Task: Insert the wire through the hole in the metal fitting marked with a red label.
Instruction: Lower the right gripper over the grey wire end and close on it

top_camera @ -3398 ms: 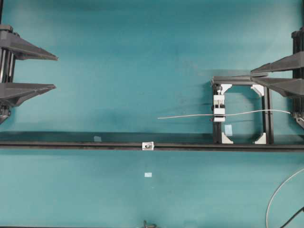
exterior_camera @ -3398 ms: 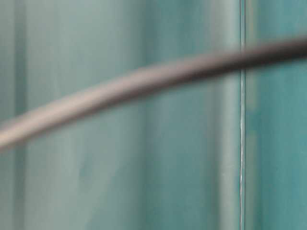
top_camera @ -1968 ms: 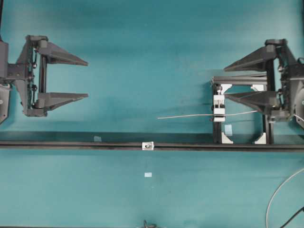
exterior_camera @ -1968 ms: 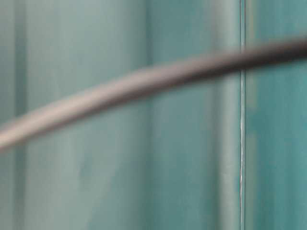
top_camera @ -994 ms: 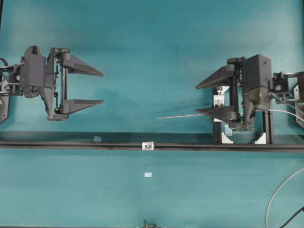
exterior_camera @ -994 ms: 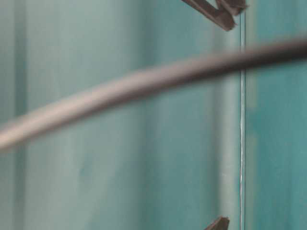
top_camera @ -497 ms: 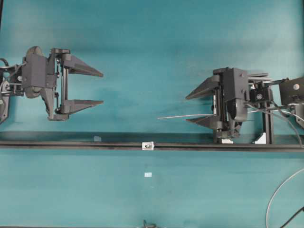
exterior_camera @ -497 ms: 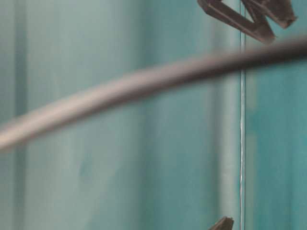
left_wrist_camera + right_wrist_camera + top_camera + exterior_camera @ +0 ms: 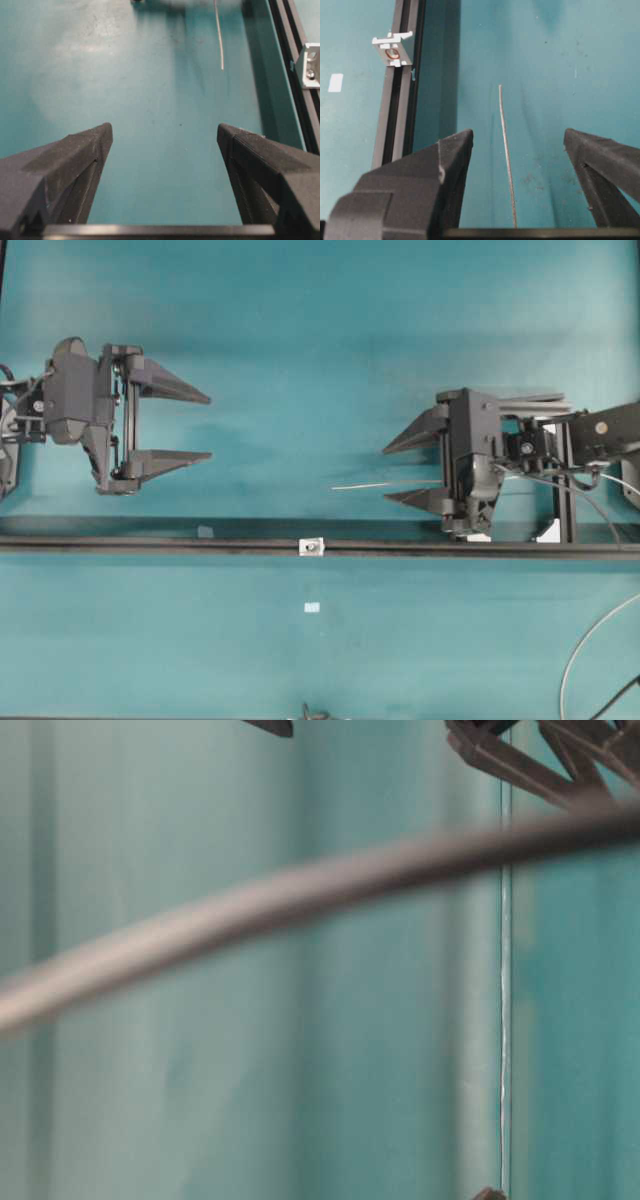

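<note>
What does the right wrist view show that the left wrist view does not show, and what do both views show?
Only the right wrist view shows the open right gripper with the wire running between its fingers, and a red ring around the hole. Only the left wrist view shows the open left gripper, with nothing between its fingers. Both show the wire's free end, the metal fitting on the black rail, and the teal table.

teal table (image 9: 320,340), blk pincers, silver wire (image 9: 506,150)
</note>
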You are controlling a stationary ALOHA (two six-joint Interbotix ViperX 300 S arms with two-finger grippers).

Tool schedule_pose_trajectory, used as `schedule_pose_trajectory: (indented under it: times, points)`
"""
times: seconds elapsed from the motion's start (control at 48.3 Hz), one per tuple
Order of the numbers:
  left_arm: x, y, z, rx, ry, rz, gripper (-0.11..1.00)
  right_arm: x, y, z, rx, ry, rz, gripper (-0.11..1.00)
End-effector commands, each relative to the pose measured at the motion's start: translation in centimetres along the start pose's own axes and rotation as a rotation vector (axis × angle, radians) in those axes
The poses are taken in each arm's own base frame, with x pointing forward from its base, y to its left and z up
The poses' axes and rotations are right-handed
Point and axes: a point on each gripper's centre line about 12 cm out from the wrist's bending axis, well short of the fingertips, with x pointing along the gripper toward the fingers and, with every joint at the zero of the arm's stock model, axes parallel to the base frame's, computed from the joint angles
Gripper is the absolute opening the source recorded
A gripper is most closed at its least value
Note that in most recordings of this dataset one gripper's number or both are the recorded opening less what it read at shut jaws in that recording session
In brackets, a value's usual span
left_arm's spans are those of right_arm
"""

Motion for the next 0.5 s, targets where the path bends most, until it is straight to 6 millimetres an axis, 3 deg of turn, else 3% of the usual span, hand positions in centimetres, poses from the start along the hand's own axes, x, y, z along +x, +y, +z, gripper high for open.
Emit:
schedule_pose_trajectory:
  times: [0.0,0.476]
  points:
    - [0.05,-0.06,0.46,-0.007,-0.020,-0.001,0.84,0.37,0.35,0.82,-0.001,-0.033,0.013,0.84]
    - [0.00,-0.22,0.24,-0.008,-0.009,-0.008,0.84,1.32,0.12,0.03,-0.003,-0.003,0.004,0.84]
